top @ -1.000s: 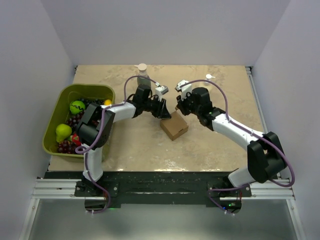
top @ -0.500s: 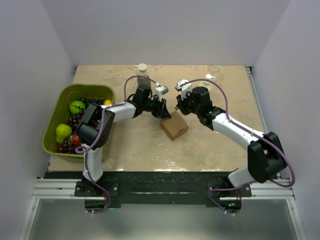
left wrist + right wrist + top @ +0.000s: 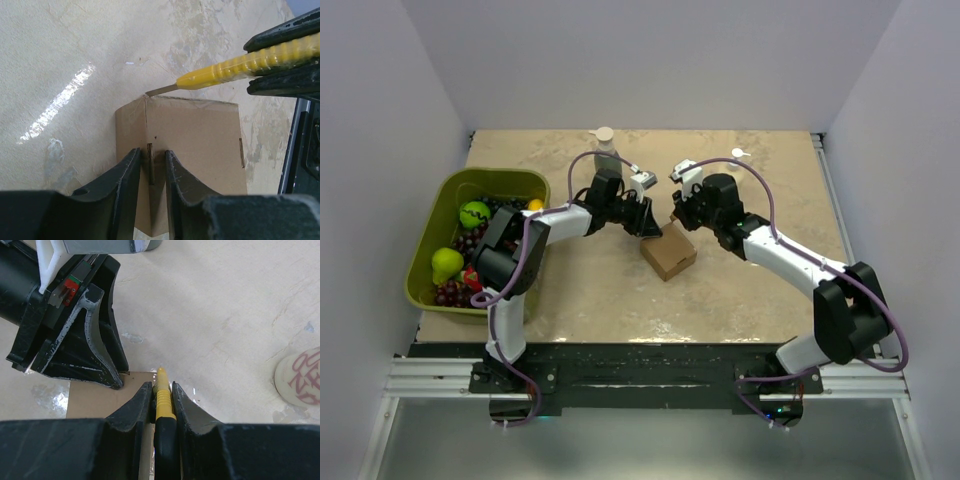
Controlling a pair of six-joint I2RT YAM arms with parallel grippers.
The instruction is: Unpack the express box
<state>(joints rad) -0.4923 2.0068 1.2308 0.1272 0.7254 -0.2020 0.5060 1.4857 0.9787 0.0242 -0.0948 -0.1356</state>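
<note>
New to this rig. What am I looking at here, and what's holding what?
A left arm and a right arm, both robotic, are bolted at the near edge of a table. The wide picture comes from a fixed camera above and behind them; the other two from a camera on each wrist. On the table: a small cardboard box, a green bin of fruit, a bottle. The right gripper is shut on a yellow cutter, its blade tip at a corner of the box. The left gripper, nearly closed, rests on the box; whether it pinches it is unclear.
</note>
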